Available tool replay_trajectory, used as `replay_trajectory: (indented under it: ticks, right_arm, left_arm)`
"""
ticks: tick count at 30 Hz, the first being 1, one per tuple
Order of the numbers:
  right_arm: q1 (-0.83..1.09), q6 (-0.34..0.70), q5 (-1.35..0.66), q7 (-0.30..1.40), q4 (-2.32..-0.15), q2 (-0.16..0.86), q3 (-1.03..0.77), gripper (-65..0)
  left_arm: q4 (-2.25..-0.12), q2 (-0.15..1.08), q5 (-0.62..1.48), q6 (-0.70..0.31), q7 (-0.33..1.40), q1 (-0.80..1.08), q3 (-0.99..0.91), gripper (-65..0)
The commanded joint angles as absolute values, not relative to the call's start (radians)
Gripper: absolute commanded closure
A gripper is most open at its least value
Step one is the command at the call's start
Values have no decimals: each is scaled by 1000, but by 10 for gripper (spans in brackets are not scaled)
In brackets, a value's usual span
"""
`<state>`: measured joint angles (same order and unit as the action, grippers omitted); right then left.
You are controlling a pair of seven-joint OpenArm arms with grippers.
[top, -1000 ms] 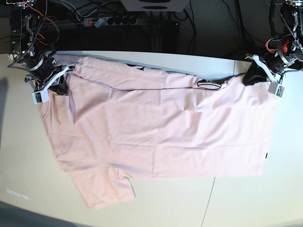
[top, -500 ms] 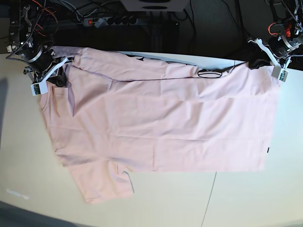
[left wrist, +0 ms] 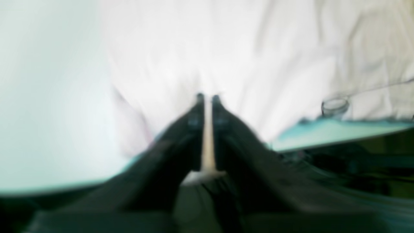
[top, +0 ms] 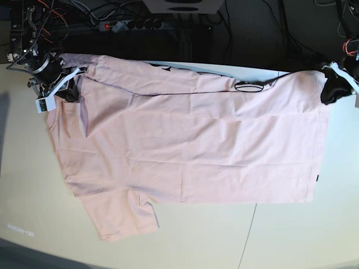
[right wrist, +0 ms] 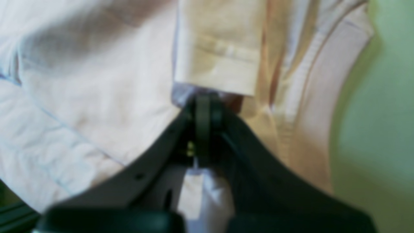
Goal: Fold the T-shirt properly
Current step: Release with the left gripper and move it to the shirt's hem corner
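Observation:
The pale pink T-shirt (top: 190, 145) lies spread across the table, one sleeve (top: 120, 216) at the front left. Black print (top: 247, 87) peeks out along its far edge. My left gripper (top: 328, 89) at the far right has let go of the shirt's far right corner; in the left wrist view the jaws (left wrist: 207, 100) hold no cloth. My right gripper (top: 67, 89) at the far left is shut on the shirt near its far left sleeve; in the right wrist view the fingers (right wrist: 203, 103) clamp cloth under a folded sleeve hem (right wrist: 220, 68).
The white table (top: 291, 235) runs to the front and right of the shirt. Its far edge is just behind the shirt, with a dark gap, a power strip (top: 132, 25) and cables beyond it.
Both grippers have pulled outward and toward the far edge with the shirt. The shirt's far edge is stretched straighter and its wrinkles are smoother. The left gripper has moved further right.

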<state>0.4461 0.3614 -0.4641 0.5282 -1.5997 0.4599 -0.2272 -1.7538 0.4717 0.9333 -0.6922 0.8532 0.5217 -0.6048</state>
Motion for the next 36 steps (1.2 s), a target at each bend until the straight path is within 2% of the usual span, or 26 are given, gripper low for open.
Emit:
replay_trajectory:
  ticks: [1,3,4,9,13,16,20,26,36]
  right_arm:
    - [463,408,-427,606,-1595,470,-232,0]
    - [462,408,-427,606,-1595,471,-232,0]
    - [462,408,-427,606,-1595,471,-232,0]
    - [462,408,-427,606,-1595,470,-232,0]
    - [462,408,-427,607,-1595,470,-232,0]
    - [462,408,-427,607,-1595,470,-232,0]
    - [463,409,-426,607,-1595,470,-232,0]
    - [463,409,-426,608,-1595,470,-232,0]
    - [463,412,-427,642,-1595,470,-232,0]
  left_arm:
    - [-1771,511,946,-698,811,501,-620,-190]
    - [-1771,553,904,-698,759,467,-621,-301]
    - [-1771,572,881,-698,734,449,-621,-331]
    - [-1767,659,871,-698,702,343,-601,-338]
    - [-1727,728,870,-698,695,248,-509,-338]
    - [-1636,769,842,-698,633,153,-393,-394]
    - [-1451,799,783,-698,530,-9,-220,-410]
    - [-1088,789,778,-698,482,-305,2,-410]
    - [-490,665,800,-698,509,-722,245,-410]
